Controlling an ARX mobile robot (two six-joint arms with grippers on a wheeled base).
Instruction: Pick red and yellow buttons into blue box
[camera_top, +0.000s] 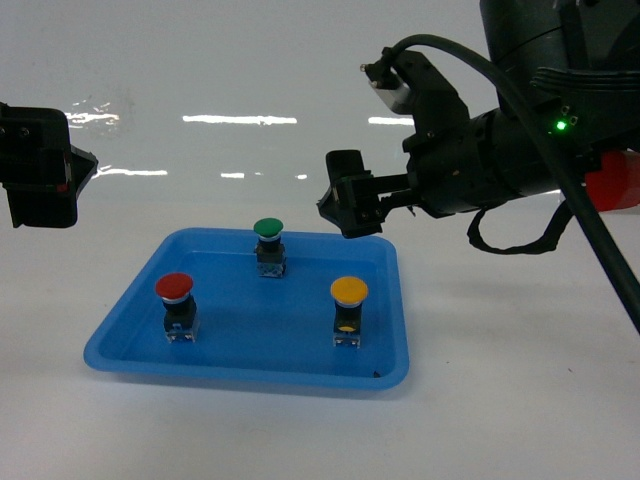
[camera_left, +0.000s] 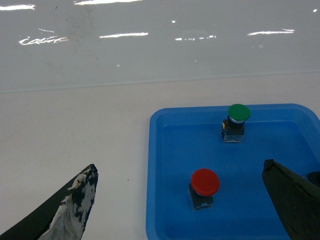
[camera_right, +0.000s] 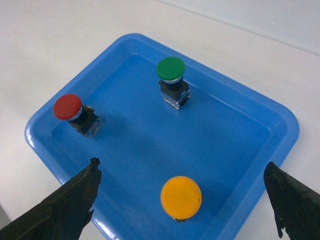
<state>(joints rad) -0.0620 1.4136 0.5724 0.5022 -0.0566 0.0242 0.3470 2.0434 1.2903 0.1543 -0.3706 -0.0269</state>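
Closest to the right wrist camera sat the yellow button, upright in the shallow blue tray and centred between the wide-apart fingers of the right gripper, which hovered straight above it. Red button stood upright too, nearer the left gripper, whose fingers were spread as well. Green button waited at the back. No blue box other than the tray was in view. No readable writing showed on anything.

Red button – yellow button – blue tray.
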